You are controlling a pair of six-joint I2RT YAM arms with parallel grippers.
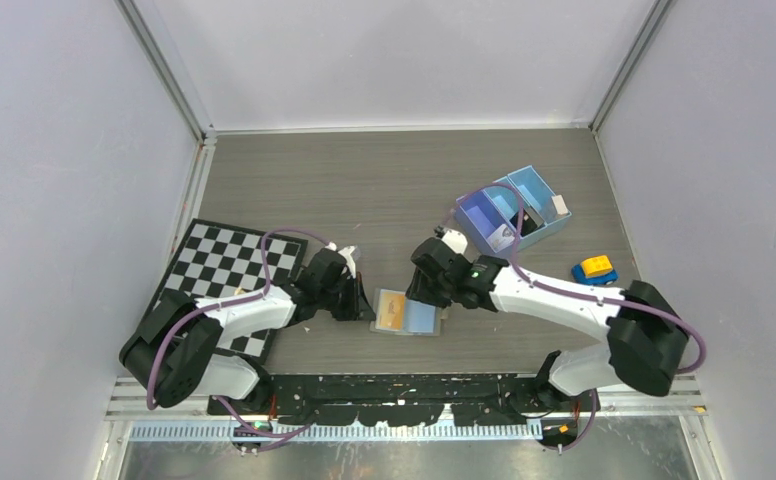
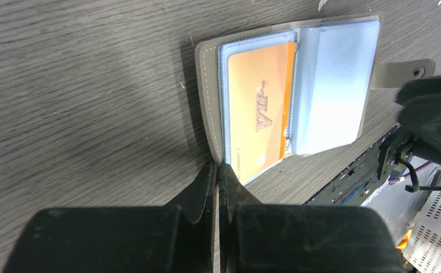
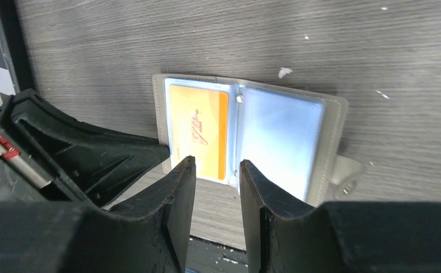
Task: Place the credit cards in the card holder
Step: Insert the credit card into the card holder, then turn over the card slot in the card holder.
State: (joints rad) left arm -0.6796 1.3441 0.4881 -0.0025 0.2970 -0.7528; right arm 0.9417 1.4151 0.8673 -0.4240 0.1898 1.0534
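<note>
On your grey wood-grain table, the taupe card holder lies open flat near the front edge, long axis left-right, snap tab pointing right, left gripper clenched at its left edge, right gripper parted above its 1 pocketed orange card.
</note>
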